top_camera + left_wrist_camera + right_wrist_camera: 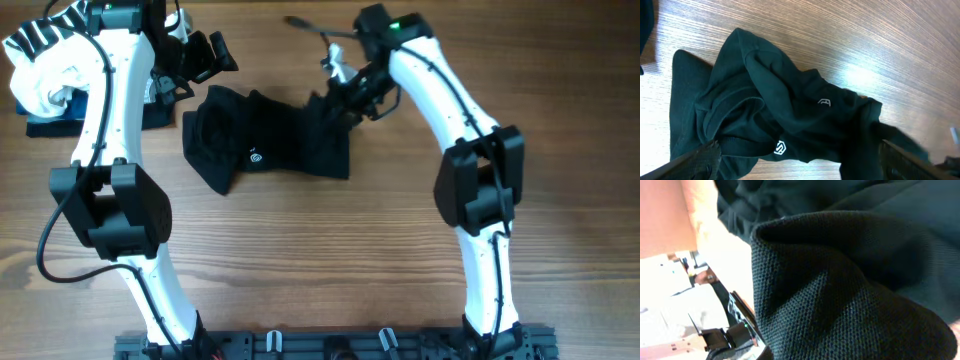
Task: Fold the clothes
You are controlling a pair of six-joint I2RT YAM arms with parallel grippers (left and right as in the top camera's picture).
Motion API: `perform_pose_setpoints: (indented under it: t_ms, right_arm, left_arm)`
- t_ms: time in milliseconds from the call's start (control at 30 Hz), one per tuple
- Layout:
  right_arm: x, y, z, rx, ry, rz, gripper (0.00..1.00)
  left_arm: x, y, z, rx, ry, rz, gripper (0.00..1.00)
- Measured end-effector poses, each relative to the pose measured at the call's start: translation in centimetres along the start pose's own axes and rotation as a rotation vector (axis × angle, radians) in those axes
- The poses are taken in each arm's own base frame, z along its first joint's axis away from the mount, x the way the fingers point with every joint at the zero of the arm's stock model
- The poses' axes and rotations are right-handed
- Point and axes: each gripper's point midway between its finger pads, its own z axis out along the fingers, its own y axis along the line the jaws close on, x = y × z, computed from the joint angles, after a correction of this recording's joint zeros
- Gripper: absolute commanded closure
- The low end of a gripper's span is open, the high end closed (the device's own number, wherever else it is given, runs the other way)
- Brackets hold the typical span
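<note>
right gripper (347, 97) pinching crumpled black garment (262, 140)

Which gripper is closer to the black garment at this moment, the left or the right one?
Right. The right gripper is shut on the black garment at its far right corner; the left gripper hangs open over its left end, apart from it.

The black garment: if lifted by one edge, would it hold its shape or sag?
Probably floppy: the black garment lies crumpled in soft folds on the table, so it would likely sag from any pinch. Its coarse matte knit, close in the right wrist view, suggests it should not slip easily. Spread low, it is unlikely to roll.
</note>
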Motion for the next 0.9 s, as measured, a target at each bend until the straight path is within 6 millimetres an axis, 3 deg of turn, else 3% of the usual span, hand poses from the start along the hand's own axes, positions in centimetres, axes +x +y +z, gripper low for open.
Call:
perform_pose_setpoints:
  t_ms: [133, 267, 467, 733, 800, 833, 867, 900]
  right_arm:
    - [-0.7, -2.1, -2.1, -0.001, -0.044, 0.055, 0.96]
    - [-1.0, -2.0, -2.0, -0.001, -0.051, 0.044, 0.96]
    - [-1.0, 0.5, 0.4, -0.002, -0.034, -0.043, 0.96]
    - [-2.7, 3.9, 3.1, -0.012, -0.088, -0.212, 0.94]
    - [-2.9, 4.2, 3.3, -0.014, -0.094, -0.226, 0.69]
    - [-2.9, 4.2, 3.3, -0.015, -0.094, -0.222, 0.68]
    - [-2.9, 4.2, 3.3, -0.015, -0.095, -0.222, 0.60]
    - [-3.0, 4.2, 3.2, -0.015, -0.097, -0.225, 0.18]
  left_arm:
    - [0.0, 0.0, 0.0, 0.000, 0.000, 0.000, 0.00]
    - [0.0, 0.0, 0.0, 0.000, 0.000, 0.000, 0.00]
    - [0.0, 0.0, 0.0, 0.000, 0.000, 0.000, 0.00]
    - [0.4, 0.1, 0.0, -0.005, 0.014, -0.005, 0.00]
    - [0.4, 0.2, 0.0, -0.006, 0.016, -0.006, 0.00]
    - [0.4, 0.2, 0.0, -0.006, 0.016, -0.006, 0.00]
    - [0.4, 0.2, 0.0, -0.006, 0.016, -0.006, 0.00]
    - [0.4, 0.2, 0.0, -0.006, 0.016, -0.006, 0.00]
